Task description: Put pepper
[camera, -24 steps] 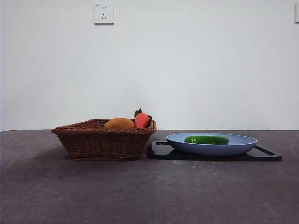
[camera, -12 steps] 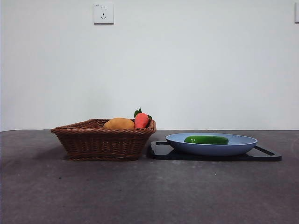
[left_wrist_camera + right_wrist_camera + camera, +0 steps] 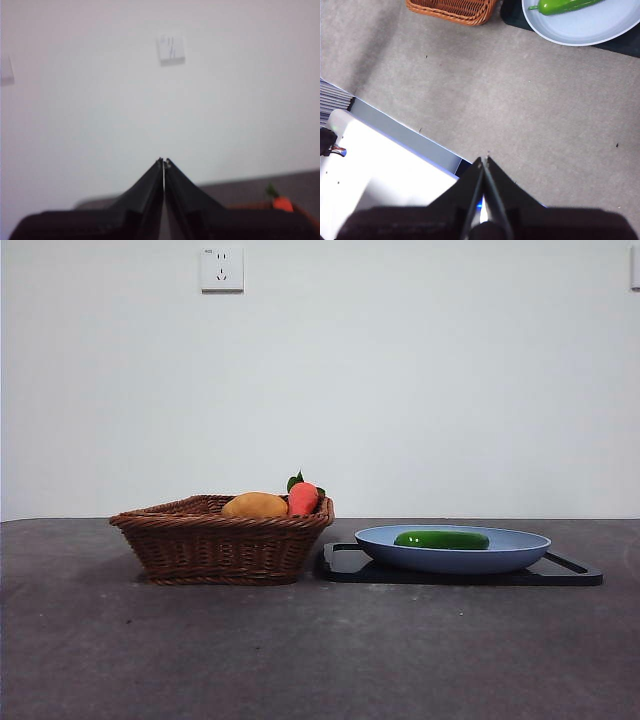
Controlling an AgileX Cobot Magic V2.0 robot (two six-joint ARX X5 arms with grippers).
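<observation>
1. Your view from the front looks level across a dark grey table (image 3: pixel 320 660) toward a plain white wall with a socket (image 3: pixel 222 269) high at about 11 o'clock.
2. The pepper (image 3: pixel 441 539) is glossy dark green and lies on its side in a shallow pale blue plate (image 3: pixel 520 550), right of centre at about 3 o'clock.
3. The plate sits on a flat black tray (image 3: pixel 575 573), whose edges show past the plate on both sides.
4. Just left of the tray, at about 9 o'clock from the pepper, stands a brown wicker basket (image 3: pixel 220 545). The tray's near corner sits just beside it; you cannot tell whether they touch.
5. Inside the basket you see a rounded yellow-orange fruit (image 3: pixel 255 505) and, just to its right, a red-orange fruit (image 3: pixel 303 497) with green leaves on top.
6. Neither arm shows in the front view.
7. Your left gripper (image 3: pixel 164 161) points at the wall with its jaws pressed together, holding nothing. The red-orange fruit appears low in its view, blurred.
8. Your right gripper (image 3: pixel 484 159) hangs above bare table with its jaws closed tip to tip, also holding nothing. It is well apart from the pepper, which lies far ahead of the jaws, with the basket's corner beside it.
</observation>
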